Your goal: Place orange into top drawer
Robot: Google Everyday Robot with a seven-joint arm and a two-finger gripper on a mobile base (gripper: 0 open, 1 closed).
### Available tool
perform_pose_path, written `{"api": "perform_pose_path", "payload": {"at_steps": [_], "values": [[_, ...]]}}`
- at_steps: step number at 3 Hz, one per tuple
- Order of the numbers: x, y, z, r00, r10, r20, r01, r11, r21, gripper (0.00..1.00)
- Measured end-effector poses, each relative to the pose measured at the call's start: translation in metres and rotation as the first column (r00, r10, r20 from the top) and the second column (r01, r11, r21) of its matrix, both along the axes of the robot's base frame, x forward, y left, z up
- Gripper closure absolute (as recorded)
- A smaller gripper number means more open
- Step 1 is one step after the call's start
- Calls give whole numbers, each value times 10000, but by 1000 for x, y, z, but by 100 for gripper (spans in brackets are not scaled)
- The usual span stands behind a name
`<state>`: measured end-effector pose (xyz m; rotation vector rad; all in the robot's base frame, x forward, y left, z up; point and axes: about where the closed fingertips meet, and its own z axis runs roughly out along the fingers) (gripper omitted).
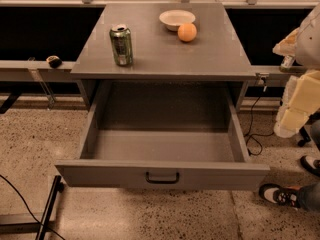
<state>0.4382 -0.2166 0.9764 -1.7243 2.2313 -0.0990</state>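
The small round orange fruit [187,32] sits at the back of the flat grey cabinet top [165,59], just beside a shallow white bowl [176,18]. It lies well left of and beyond the pale gripper [296,106] at the right edge, which is fully open. The wide grey top drawer [125,174] stands pulled open below

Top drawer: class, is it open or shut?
Open: the top drawer is pulled out, its bare floor showing. The orange sits on the tabletop above. The gripper is at the right edge, beside the drawer.
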Motion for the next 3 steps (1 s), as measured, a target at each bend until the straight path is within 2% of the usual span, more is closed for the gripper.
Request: {"api": "perform_pose_path", "payload": {"at_steps": [1, 2, 3], "values": [[0, 0, 0, 10000, 0, 0, 0, 10000, 0, 0], [35, -1, 20, 9921, 242, 1234, -267, 9995, 184, 0], [121, 12, 49, 9555, 548, 2899, -711, 9964, 458, 0]]}}
